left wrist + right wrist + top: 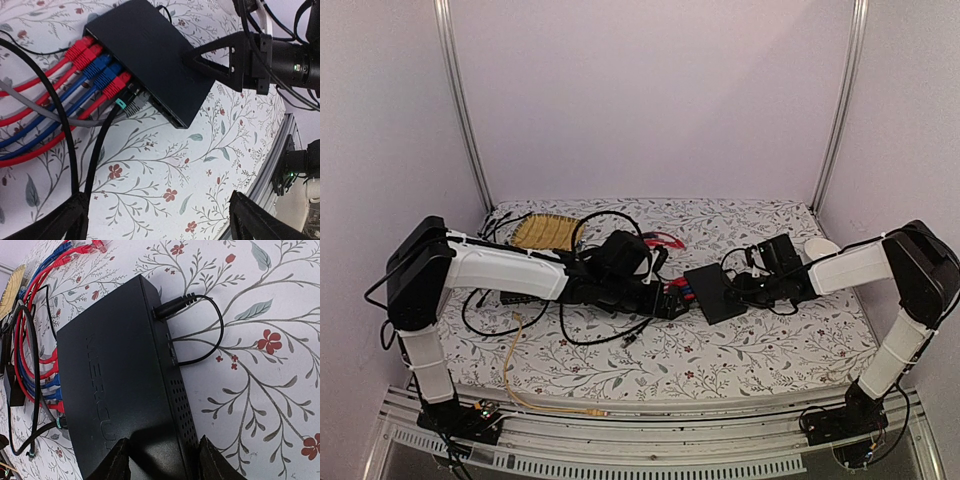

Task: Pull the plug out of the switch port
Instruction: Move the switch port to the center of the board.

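Hovering left pincer (157,212) spread wide, empty, near red and blue plastic plugs (106,75) along the thin edge of the flat matte-black switch box (150,45). Clamping it with half-closed right pincer (165,457) (a brace, probably). Light, latched: pinch hard shell, not floppy cable (45,75).

Site type: robotics lab test cell. Indicators:
- Plain white wall panels (650,90) framed by aluminium uprights (460,100) enclose the work area.
- Left arm (500,268) & right arm (850,268) are bolted to a slotted metal rail (650,425) at the near edge of the counter (720,360), w/ exposed wiring at both bases.
- The counter carries a floral cloth, a network switch (715,292) and red & blue patch cables (60,75).
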`<action>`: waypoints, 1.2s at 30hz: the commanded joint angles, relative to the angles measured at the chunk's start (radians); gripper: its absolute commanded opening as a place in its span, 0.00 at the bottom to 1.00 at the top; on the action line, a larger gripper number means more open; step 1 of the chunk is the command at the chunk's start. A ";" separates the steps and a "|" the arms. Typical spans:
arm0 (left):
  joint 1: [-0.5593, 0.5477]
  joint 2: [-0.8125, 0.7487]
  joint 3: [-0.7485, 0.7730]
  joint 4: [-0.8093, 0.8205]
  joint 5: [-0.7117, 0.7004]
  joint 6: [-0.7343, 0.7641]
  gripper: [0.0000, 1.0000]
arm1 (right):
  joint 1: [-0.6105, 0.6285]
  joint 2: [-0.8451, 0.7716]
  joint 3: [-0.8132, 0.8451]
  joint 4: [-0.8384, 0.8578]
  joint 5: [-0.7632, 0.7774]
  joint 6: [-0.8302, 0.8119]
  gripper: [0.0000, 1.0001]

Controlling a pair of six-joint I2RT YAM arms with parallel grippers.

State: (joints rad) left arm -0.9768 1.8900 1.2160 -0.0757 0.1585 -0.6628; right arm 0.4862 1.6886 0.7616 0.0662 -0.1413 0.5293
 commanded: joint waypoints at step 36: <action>-0.014 0.129 -0.045 0.187 0.038 -0.230 0.98 | 0.015 -0.065 -0.075 0.112 -0.286 0.106 0.45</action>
State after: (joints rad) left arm -1.0279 2.0033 1.2186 -0.0071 0.1802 -0.7544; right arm 0.4873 1.6688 0.6815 0.1478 -0.3614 0.5953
